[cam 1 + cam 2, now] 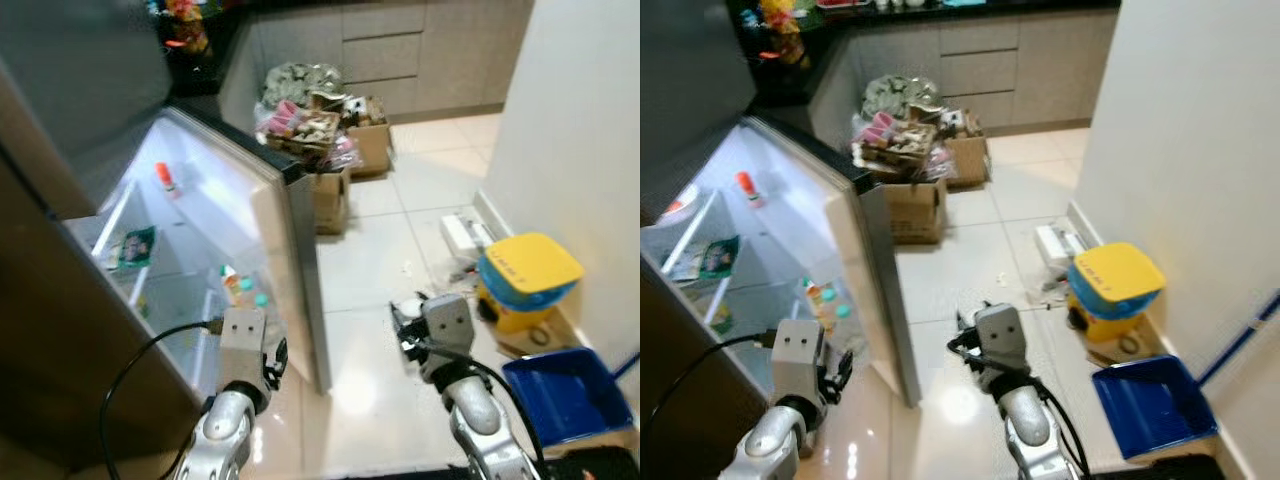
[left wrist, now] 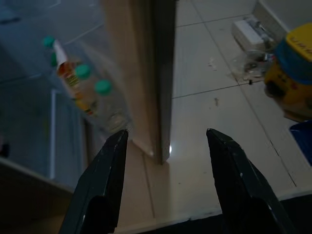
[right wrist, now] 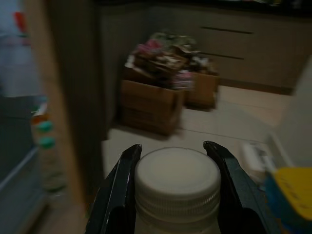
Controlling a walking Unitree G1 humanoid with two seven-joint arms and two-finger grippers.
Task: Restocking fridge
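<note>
The fridge door (image 1: 205, 215) stands swung open on my left, its inner shelves lit. Several small bottles with green caps (image 2: 83, 87) sit in its lower door shelf (image 1: 240, 288); a red-capped item (image 1: 164, 177) sits higher up. My left gripper (image 2: 168, 134) is open and empty, low beside the door's outer edge (image 2: 163, 73). My right gripper (image 3: 171, 146) is shut on a jar with a white screw cap (image 3: 176, 180), held low over the floor to the right of the door (image 1: 408, 325).
Cardboard boxes piled with groceries (image 1: 322, 135) stand on the tiled floor behind the door, before grey cabinets (image 1: 400, 50). A yellow and blue container (image 1: 527, 280), a white device (image 1: 462, 235) and a blue tray (image 1: 565, 395) line the right wall (image 1: 580, 130).
</note>
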